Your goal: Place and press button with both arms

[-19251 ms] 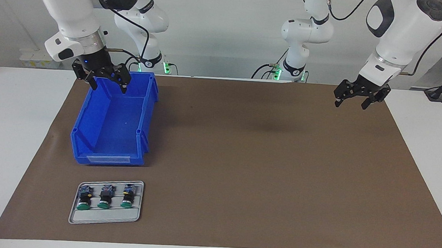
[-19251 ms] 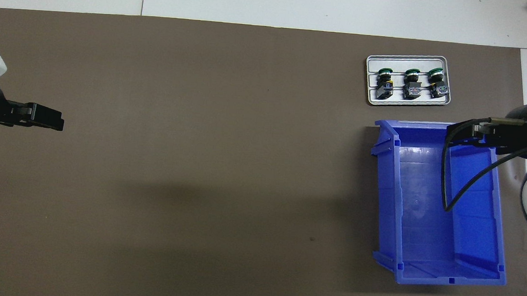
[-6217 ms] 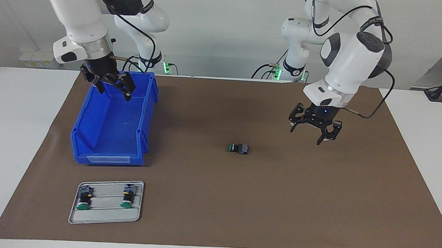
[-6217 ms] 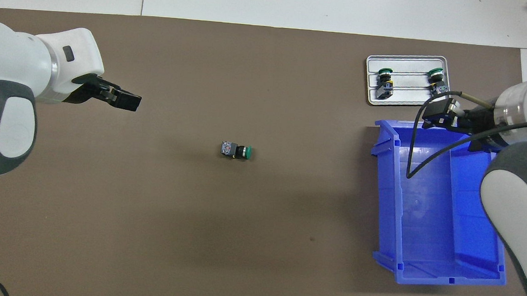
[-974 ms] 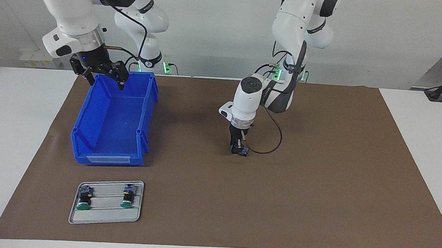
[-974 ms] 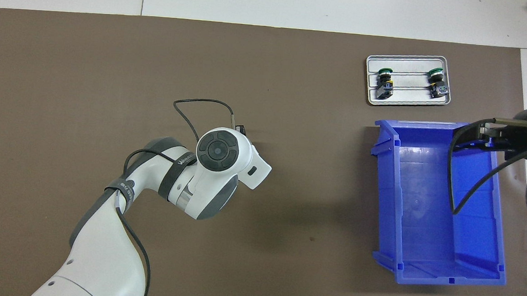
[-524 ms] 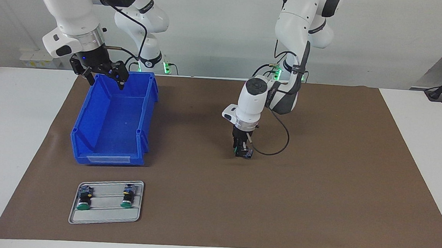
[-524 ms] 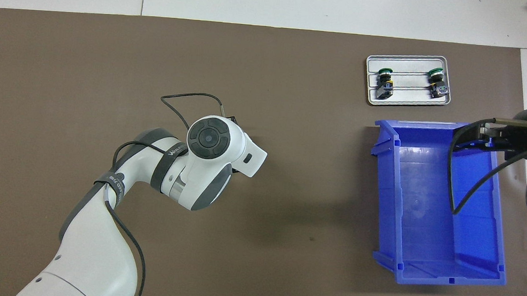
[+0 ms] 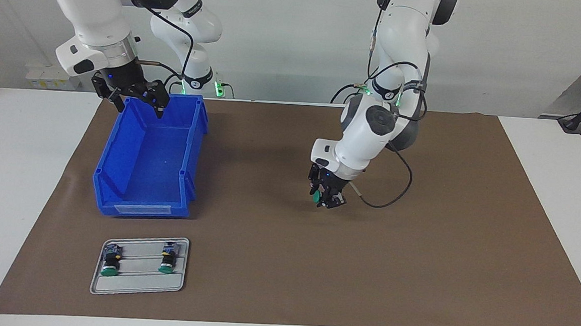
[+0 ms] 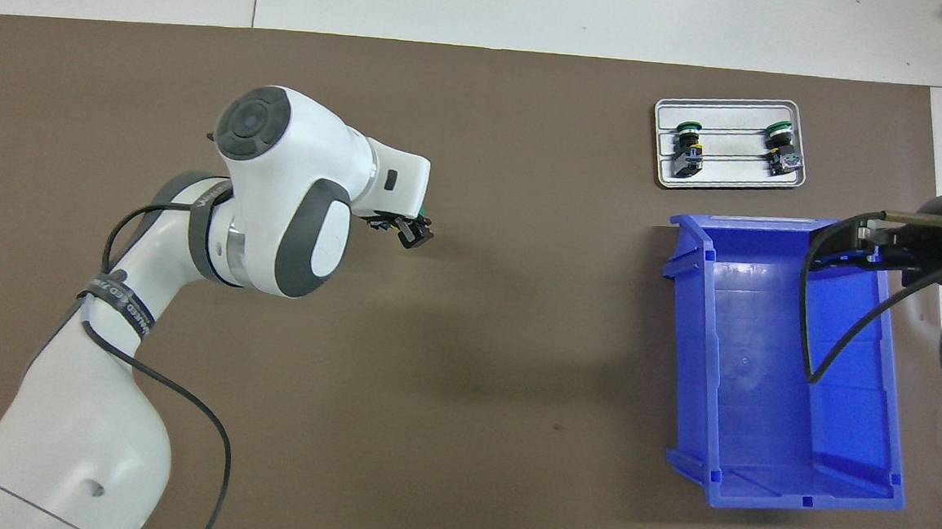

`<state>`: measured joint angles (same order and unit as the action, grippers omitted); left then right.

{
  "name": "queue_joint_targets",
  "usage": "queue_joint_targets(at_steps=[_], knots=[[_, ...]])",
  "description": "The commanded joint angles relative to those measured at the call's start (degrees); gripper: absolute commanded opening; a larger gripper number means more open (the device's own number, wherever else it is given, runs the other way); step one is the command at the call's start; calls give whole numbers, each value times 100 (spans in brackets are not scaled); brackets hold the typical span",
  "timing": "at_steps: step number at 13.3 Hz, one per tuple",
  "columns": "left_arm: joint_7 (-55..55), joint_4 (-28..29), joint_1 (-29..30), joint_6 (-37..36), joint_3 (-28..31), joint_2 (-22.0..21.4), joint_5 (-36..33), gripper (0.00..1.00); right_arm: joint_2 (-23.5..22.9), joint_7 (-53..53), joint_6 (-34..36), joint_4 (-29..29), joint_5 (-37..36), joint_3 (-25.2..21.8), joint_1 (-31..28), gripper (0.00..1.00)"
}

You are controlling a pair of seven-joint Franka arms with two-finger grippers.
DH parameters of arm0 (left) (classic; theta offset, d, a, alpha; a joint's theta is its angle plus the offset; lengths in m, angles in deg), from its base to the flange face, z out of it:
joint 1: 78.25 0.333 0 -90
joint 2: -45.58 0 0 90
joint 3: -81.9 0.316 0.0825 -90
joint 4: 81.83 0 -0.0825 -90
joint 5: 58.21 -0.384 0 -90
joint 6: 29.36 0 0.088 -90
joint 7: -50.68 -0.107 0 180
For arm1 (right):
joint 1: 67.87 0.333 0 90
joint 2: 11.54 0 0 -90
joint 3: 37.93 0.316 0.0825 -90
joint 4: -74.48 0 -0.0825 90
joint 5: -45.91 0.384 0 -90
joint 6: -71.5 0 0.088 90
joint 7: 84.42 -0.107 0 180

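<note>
The button [image 9: 315,197], green cap and black body, hangs tilted just above the middle of the brown mat [image 9: 415,271], with my left gripper [image 9: 324,199] shut on it. The overhead view shows only a sliver of green of the button [image 10: 423,212] beside the left gripper [image 10: 412,232], under the wrist. My right gripper [image 9: 130,99] hangs open and empty over the end of the blue bin [image 9: 199,122] that is nearer to the tray. It appears in the overhead view as the right gripper [image 10: 857,243] over the bin [image 10: 685,310].
A grey tray [image 9: 137,284] lies on the mat, farther from the robots than the bin, and holds two more green-capped buttons [image 9: 109,264] [image 9: 167,261]. From above, the tray [image 10: 730,176] shows the same two buttons [image 10: 687,143] [image 10: 779,144]. The left arm's cable loops beside its wrist.
The left arm has swung its wrist up and tilted it, lifting the button off the mat. The right arm has not moved.
</note>
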<state>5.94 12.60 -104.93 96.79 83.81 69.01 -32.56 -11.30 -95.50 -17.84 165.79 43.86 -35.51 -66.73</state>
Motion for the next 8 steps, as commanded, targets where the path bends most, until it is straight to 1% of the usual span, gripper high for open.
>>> queue_joint_targets(at_steps=[1, 2, 3, 5, 8], knots=[[-61, 49, 557, -406, -94, -329, 668, 5, 125, 114, 13, 123, -6, 30, -52, 100], [-183, 215, 680, -442, -94, -460, 878, 6, 125, 114, 13, 123, -6, 30, -52, 100], [-419, 521, 812, -433, -94, -636, 1263, 7, 125, 114, 13, 123, -6, 30, -52, 100], [-1628, 1223, 1102, -407, -68, -1013, 2369, 7, 125, 114, 13, 123, -6, 30, -52, 100], [-3597, 2392, 1401, -162, -59, -1515, 3618, 6, 125, 114, 13, 123, -6, 30, -52, 100]])
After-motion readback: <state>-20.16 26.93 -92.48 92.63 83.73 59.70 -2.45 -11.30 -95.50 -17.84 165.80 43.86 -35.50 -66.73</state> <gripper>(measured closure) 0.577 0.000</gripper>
